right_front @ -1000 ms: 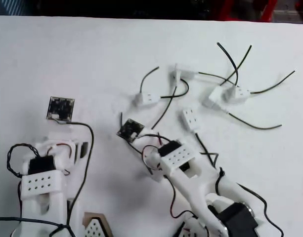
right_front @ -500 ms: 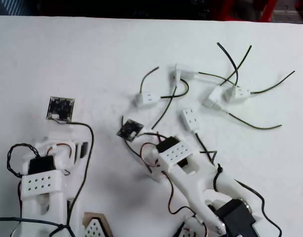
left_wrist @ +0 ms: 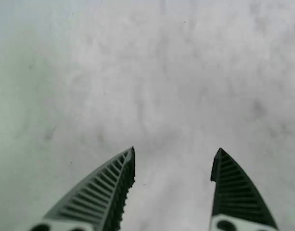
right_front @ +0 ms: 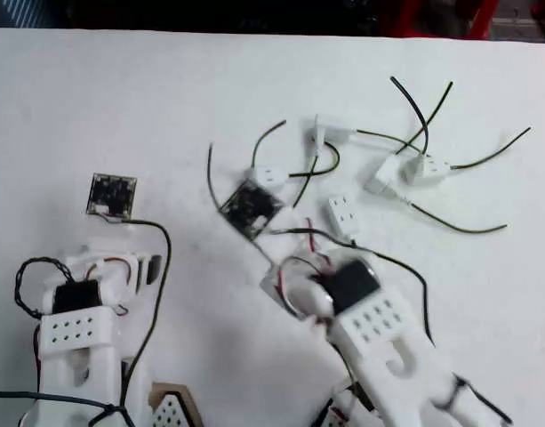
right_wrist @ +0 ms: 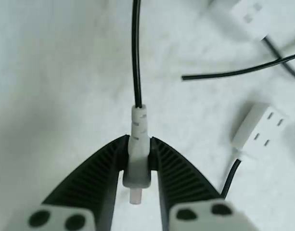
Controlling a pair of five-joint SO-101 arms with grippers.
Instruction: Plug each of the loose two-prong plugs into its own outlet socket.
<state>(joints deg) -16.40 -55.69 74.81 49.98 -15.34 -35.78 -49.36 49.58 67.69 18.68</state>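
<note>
My right jaws pinch the plug (right_wrist: 138,139) by its body, perhaps for carrying to the socket (right_wrist: 259,126); left jaws wait spread.

White table (right_front: 121,98); something red (right_front: 414,18) beyond its far edge.

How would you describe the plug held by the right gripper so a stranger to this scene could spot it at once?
On the white table, find the right arm and follow it to the right gripper. Pinched there is a white plug trailing a black cord. Unlike the slotted outlet socket lying loose nearby, it is clamped between black ribbed fingers.
</note>
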